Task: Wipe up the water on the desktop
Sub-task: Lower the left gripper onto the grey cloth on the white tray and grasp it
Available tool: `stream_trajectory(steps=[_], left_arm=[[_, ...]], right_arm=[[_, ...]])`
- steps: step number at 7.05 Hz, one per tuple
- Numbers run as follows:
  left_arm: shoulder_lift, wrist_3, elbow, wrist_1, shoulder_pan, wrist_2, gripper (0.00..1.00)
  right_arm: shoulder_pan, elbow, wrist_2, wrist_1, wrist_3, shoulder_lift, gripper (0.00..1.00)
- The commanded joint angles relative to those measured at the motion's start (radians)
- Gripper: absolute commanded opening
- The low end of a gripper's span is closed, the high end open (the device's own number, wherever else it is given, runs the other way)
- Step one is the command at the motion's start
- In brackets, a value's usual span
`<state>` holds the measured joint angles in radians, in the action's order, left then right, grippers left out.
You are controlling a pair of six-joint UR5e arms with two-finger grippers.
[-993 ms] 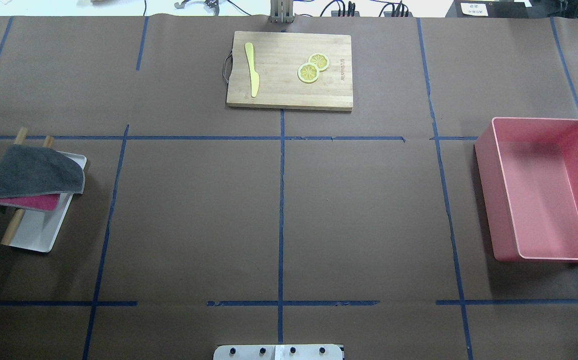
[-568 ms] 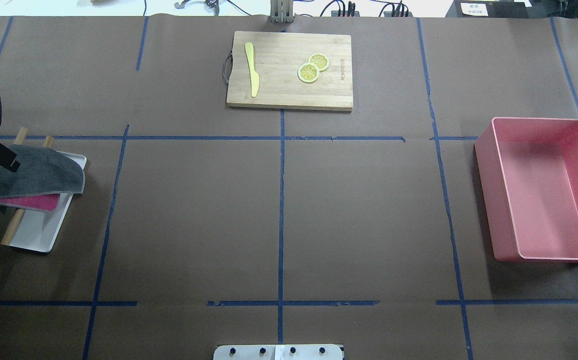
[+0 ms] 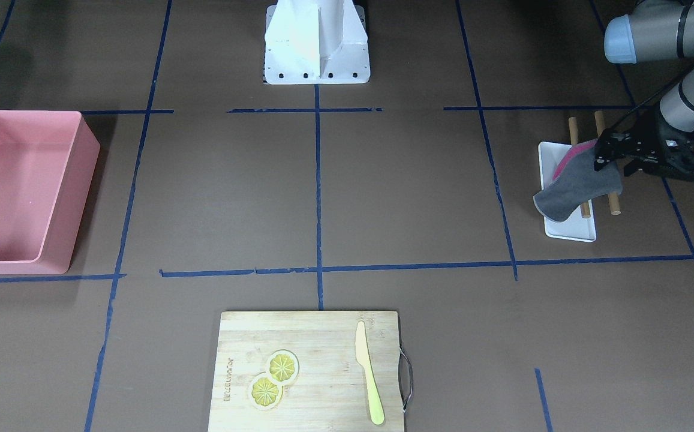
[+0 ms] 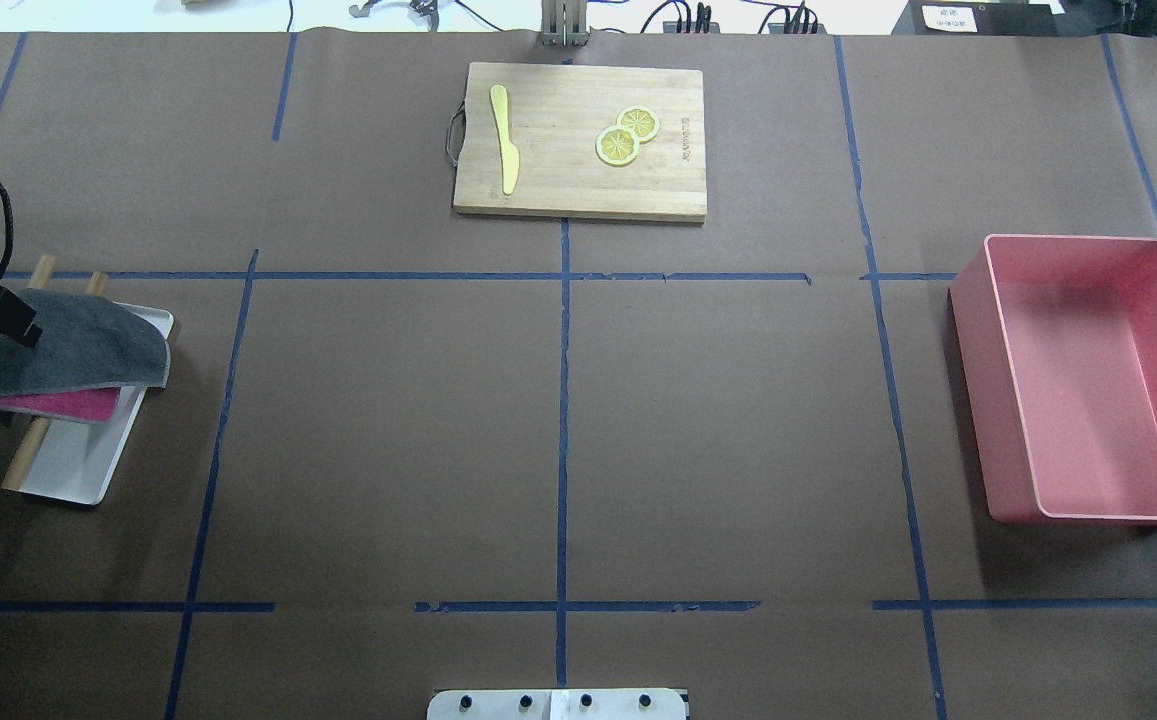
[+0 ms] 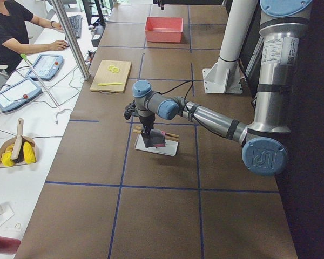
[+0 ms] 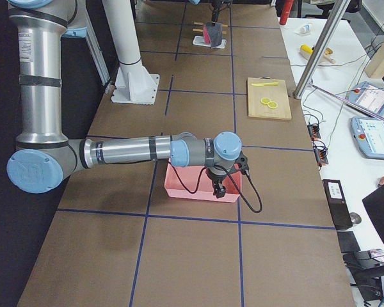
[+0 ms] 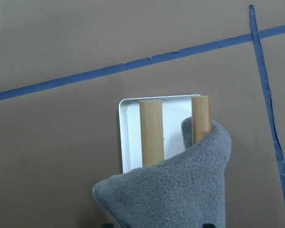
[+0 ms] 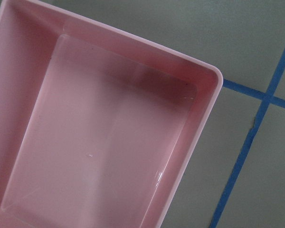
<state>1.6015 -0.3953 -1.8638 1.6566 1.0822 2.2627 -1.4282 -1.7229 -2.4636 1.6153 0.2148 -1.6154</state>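
The desktop (image 4: 388, 420) spreads dark brown under everything, crossed by blue tape lines in a grid. At its end on the robot's left lies a white tray (image 4: 73, 465) with two wooden rods (image 4: 24, 460) across it. A gray cloth (image 4: 78, 345) is draped over the rods, and a pink cloth (image 4: 63, 405) shows under its near edge.

The left gripper (image 3: 609, 163) is down at the outer edge of the gray cloth, touching it. In the left wrist view the cloth bulges up close under the camera. The jaws show there only as two dark tips at the bottom edge, well apart, with the fold of cloth between them. So the jaws are spread around the fold, not clamped on it.

The right gripper (image 6: 219, 190) hangs over the pink bin (image 4: 1088, 380), which stands at the desktop's end on the robot's right. It shows only in the side view from that end, so I cannot tell whether its jaws are apart or together. The right wrist view looks down into a corner of the bin, with tape lines on the brown surface beside it.

On the side far from the robot base (image 3: 317, 42), a cutting board (image 4: 578, 190) lies at the middle tape line. It carries two overlapping lemon slices (image 4: 618, 146) and a yellow knife (image 4: 506, 150), well apart from both grippers
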Motion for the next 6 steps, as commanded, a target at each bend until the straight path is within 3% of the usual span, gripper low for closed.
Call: stream_trajectory(steps=[1,5,6], left_arm=[[0.0,0.0,-0.003,-0.001,0.001,0.0,0.08],[0.0,-0.039,-0.04,-0.003,0.001,-0.002,0.0],[0.005,-0.125,-0.098,-0.008,0.001,0.006,0.0]], right_arm=[[0.0,0.0,0.0,0.0,0.0,0.0,1.0],[0.0,-0.001,-0.002,0.0,-0.002,0.0,1.0],[0.0,-0.009,-0.002,-0.002,-0.002,0.002,1.0]])
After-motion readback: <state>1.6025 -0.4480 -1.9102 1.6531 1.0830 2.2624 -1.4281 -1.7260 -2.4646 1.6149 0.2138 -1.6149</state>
